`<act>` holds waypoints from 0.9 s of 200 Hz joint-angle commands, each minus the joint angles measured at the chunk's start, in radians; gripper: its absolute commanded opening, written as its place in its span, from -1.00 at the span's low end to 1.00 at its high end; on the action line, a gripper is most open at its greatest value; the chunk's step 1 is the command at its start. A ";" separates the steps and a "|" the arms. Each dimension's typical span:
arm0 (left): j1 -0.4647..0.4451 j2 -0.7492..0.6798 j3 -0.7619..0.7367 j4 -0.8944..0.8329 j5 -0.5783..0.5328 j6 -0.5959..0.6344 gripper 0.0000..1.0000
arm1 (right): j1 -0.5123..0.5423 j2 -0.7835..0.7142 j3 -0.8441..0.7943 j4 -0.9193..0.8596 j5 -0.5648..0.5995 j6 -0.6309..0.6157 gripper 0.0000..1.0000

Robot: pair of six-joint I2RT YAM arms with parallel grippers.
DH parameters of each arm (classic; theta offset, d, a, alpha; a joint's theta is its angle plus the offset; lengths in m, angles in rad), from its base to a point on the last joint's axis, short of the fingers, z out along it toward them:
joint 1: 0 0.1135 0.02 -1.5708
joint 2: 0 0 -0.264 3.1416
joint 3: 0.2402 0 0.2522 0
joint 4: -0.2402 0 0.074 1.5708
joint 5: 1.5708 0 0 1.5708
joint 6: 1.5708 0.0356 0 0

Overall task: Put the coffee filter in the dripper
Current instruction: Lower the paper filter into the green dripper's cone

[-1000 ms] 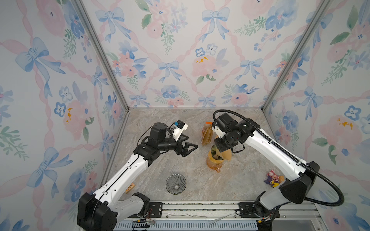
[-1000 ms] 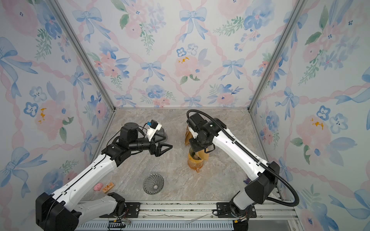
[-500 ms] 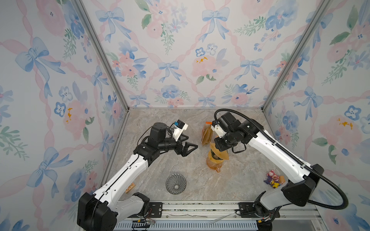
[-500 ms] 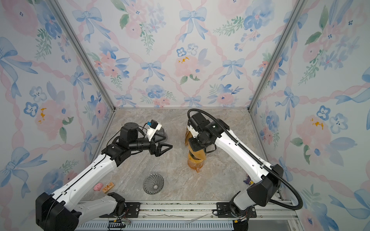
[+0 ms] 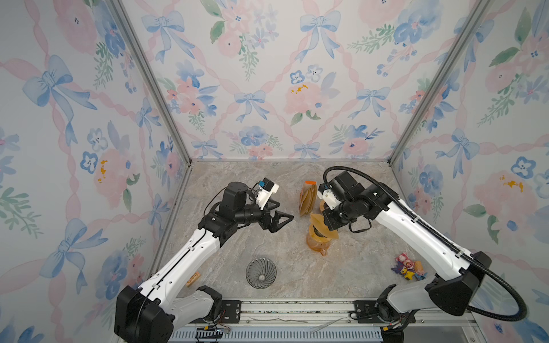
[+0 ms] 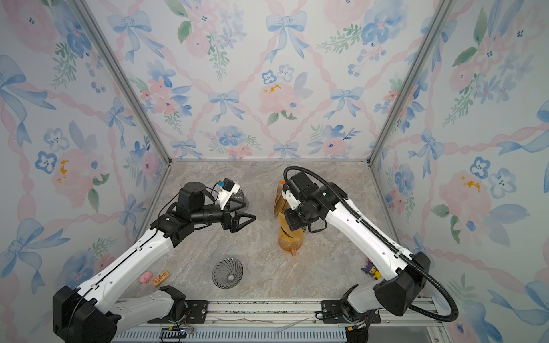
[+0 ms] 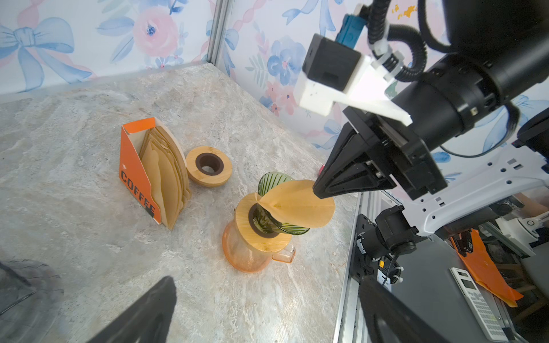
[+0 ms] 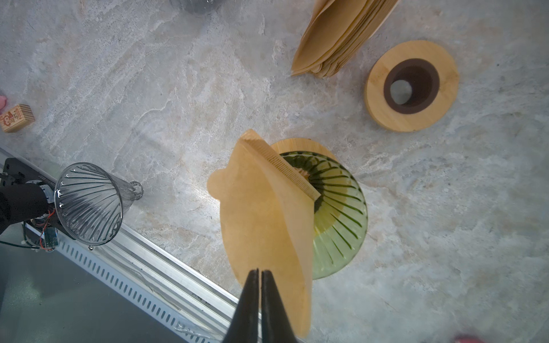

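A folded brown coffee filter (image 8: 261, 213) (image 7: 297, 205) hangs flat, pinched at its wide rim by my right gripper (image 8: 259, 271) (image 7: 316, 190), which is shut on it. Its pointed end reaches over the mouth of the green ribbed glass dripper (image 8: 338, 208) (image 7: 269, 181); I cannot tell whether they touch. The dripper stands in a wooden collar on an orange glass carafe (image 5: 317, 246) (image 6: 289, 246). In both top views my left gripper (image 5: 285, 211) (image 6: 250, 210) hovers open to the left of the carafe, holding nothing.
An orange box of filters (image 7: 139, 172) (image 5: 307, 199) and a loose wooden ring (image 8: 411, 86) stand behind the carafe. A clear glass dripper (image 5: 260, 272) lies near the front rail. Small toys (image 5: 408, 268) sit front right, a wooden block (image 6: 160, 278) front left.
My right gripper has shifted slightly over the dripper with the filter and its jaws have pinched tighter. The left arm has not moved.
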 commanded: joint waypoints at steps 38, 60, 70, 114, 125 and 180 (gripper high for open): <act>0.004 -0.007 -0.012 0.021 0.019 -0.006 0.96 | 0.006 0.063 -0.028 0.039 0.061 -0.014 -0.73; 0.004 -0.009 -0.012 0.021 0.019 -0.006 0.96 | 0.005 0.089 -0.023 0.040 0.084 -0.021 -0.65; 0.004 -0.011 -0.012 0.020 0.019 -0.006 0.96 | 0.001 0.100 -0.021 0.039 0.089 -0.022 -0.64; 0.004 -0.013 -0.014 0.020 0.019 -0.006 0.97 | -0.021 0.132 -0.028 0.039 0.098 -0.032 -0.53; 0.004 -0.014 -0.013 0.020 0.019 -0.006 0.96 | -0.023 0.137 -0.028 0.040 0.093 -0.038 -0.50; 0.004 -0.016 -0.012 0.020 0.016 -0.006 0.96 | -0.036 0.172 -0.039 0.054 0.079 -0.048 -0.40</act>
